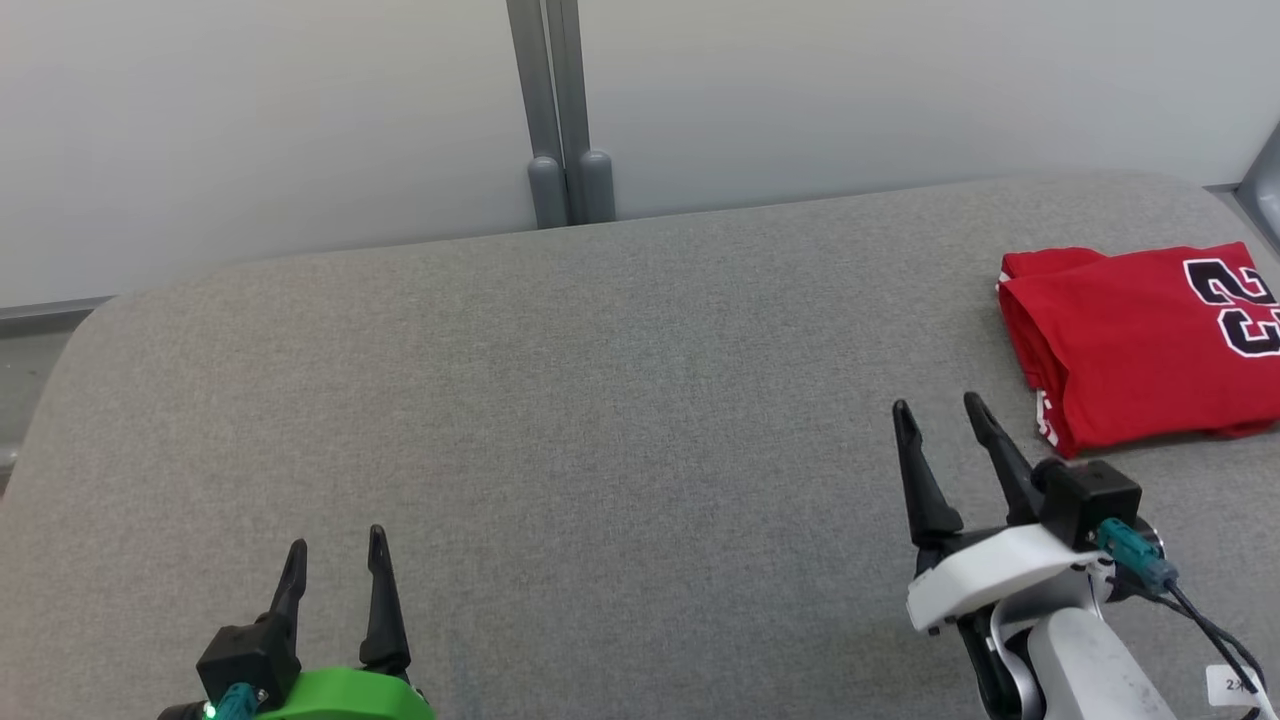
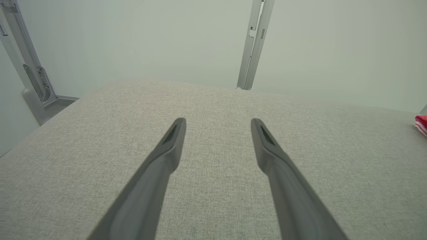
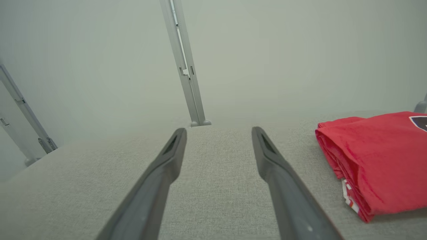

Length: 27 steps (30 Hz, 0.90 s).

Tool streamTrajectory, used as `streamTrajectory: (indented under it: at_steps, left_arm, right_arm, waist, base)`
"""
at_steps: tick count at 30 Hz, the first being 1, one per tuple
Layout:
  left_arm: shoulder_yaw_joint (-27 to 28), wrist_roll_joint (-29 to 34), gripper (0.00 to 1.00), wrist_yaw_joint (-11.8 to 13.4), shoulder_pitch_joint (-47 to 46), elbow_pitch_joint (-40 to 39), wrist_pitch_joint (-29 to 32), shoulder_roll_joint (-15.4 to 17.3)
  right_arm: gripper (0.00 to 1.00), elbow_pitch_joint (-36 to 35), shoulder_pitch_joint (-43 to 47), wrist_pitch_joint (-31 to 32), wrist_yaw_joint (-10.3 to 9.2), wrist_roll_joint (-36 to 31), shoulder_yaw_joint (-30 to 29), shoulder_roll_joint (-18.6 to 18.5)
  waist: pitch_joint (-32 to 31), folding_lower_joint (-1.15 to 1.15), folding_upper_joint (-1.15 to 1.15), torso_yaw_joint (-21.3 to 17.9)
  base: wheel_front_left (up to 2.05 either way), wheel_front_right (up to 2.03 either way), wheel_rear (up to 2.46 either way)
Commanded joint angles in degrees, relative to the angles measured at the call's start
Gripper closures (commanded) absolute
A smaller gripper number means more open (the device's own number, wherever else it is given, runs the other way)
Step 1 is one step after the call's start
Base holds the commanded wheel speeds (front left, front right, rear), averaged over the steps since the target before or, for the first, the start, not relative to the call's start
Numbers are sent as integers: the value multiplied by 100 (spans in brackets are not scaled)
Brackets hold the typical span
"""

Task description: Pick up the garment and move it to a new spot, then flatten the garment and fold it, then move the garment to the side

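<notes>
As the red garment (image 1: 1120,340) lies folded far right on the table (image 1: 600,400), seemingly set aside, the left gripper (image 1: 337,538) and right gripper (image 1: 937,401) hover released; both empty.

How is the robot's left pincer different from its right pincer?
The left pincer sits on a green mount; the right pincer sits on a white mount. The left pincer is low in the head view, far from the folded red shirt; the right pincer is further forward, just beside the shirt but not touching it. Both have two dark fingers, stand open and hold nothing.
</notes>
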Motion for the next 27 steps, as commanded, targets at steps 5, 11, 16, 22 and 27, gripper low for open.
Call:
streamTrajectory:
  at_steps: [5, 11, 16, 22, 27]
  left_arm:
    - [4, 75, 0, -102, 55, -14, -27, -10]
    - [-22, 263, 0, -101, 54, -9, -28, 29]
    - [18, 331, 0, -87, 78, -18, -29, -4]
    - [49, 331, 0, -102, 98, -13, -29, -29]
    - [72, 356, 0, -133, 123, -11, -29, -43]
  right_arm:
    - [0, -171, 302, -13, -6, 117, 86, -4]
    - [0, -198, 346, -13, -5, 136, 45, -3]
    - [0, -179, 381, -13, -5, 148, 11, -2]
    - [0, -140, 394, -13, -5, 166, 12, -2]
    - [0, -111, 417, -13, -5, 164, 13, -2]
  waist:
    - [-8, 0, 0, 23]
    - [-17, 0, 0, 28]
    - [-26, 0, 0, 42]
    - [-45, 0, 0, 66]
    - [-80, 0, 0, 87]
  base:
    - [0, 0, 0]
    - [0, 0, 0]
    - [0, 0, 0]
    - [0, 0, 0]
    - [0, 0, 0]
